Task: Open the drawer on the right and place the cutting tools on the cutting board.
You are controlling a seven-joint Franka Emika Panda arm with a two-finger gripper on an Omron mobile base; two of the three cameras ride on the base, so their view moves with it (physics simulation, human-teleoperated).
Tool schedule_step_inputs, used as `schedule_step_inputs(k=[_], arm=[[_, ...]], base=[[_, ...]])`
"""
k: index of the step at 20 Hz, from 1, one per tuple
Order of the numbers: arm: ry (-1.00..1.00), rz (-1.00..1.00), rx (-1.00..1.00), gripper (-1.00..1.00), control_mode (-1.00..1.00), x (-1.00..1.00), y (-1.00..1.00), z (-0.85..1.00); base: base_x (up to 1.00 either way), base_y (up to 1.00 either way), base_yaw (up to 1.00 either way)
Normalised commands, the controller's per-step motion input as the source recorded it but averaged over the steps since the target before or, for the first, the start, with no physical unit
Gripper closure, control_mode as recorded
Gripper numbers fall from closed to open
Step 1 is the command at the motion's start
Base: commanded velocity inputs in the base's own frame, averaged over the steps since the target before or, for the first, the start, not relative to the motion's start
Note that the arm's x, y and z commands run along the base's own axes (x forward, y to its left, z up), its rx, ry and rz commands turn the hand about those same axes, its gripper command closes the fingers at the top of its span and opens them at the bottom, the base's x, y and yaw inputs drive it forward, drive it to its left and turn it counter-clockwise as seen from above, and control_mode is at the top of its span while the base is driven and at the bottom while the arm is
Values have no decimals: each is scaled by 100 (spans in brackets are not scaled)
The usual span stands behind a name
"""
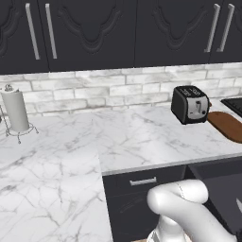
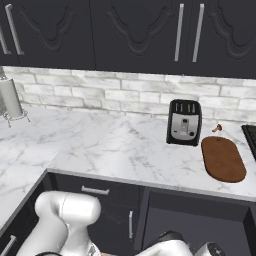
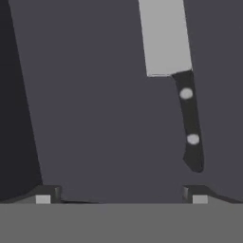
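Home kitchen: marble countertop (image 1: 56, 156), white brick backsplash (image 2: 125, 92), dark wall cabinets (image 1: 94, 28) with bar handles, toaster (image 2: 183, 122), wooden cutting board (image 2: 223, 159), paper towel holder (image 1: 16, 112), stove edge (image 1: 234, 105).

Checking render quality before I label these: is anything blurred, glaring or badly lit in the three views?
Left base view: even flat light, no glare; toaster sharp, only a faint shadow beneath it. Right base view: cutting board crisp, open drawer interior uniformly dark. Hand view: soft and low in detail; knife edges slightly blurred, blade flat grey without reflection; end effector open.
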Motion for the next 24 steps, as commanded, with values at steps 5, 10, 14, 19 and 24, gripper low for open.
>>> schedule_step_inputs(k=[5, 10, 14, 19, 24], arm=[[-7, -1, -4, -100, -100, 45, 24, 0], [-2, -4, -10, -100, -100, 51, 0, 0], [0, -6, -13, -100, -100, 49, -6, 0], [0, -8, -15, -100, -100, 36, -22, -5], [1, -7, -14, -100, -100, 7, -36, -14]], base=[[0, 0, 0], [0, 0, 0], [0, 0, 0], [0, 0, 0], [0, 0, 0]])
